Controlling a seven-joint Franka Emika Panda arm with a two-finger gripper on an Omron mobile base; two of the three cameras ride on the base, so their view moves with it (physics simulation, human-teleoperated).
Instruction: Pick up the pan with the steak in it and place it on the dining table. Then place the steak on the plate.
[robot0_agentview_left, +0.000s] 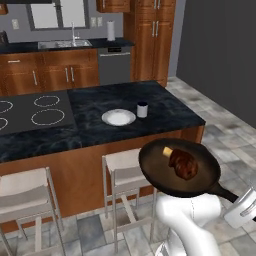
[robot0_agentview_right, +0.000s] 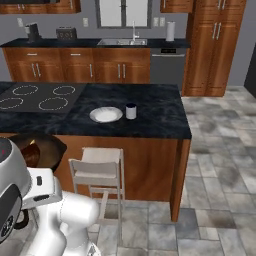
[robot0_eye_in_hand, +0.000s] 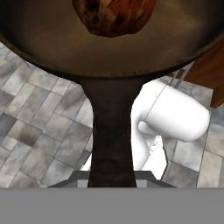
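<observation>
Carrying round dark brown-black frying pan (robot0_agentview_left: 180, 169) in the air, below and short of the dark marbled stone dining table (robot0_agentview_left: 165, 112), above the floor; lumpy reddish-brown steak (robot0_agentview_left: 183, 164) inside. Long black handle runs back into the gripper (robot0_agentview_left: 239, 202), clamped on it. Small white plate (robot0_agentview_left: 119, 117) lies up-left on the table.

My surroundings are evenly and softly lit, with no single strong source that I can make out. The window (robot0_agentview_right: 123, 12) above the far sink shows pale and flat. Shadows are faint; the underside of the worktop (robot0_agentview_left: 165, 112) overhang is darker. The dark stone carries no glare. All my pictures are coarse and slightly soft. From my hand camera, the pan (robot0_eye_in_hand: 109, 52) close up looks smeared and low in detail.
</observation>
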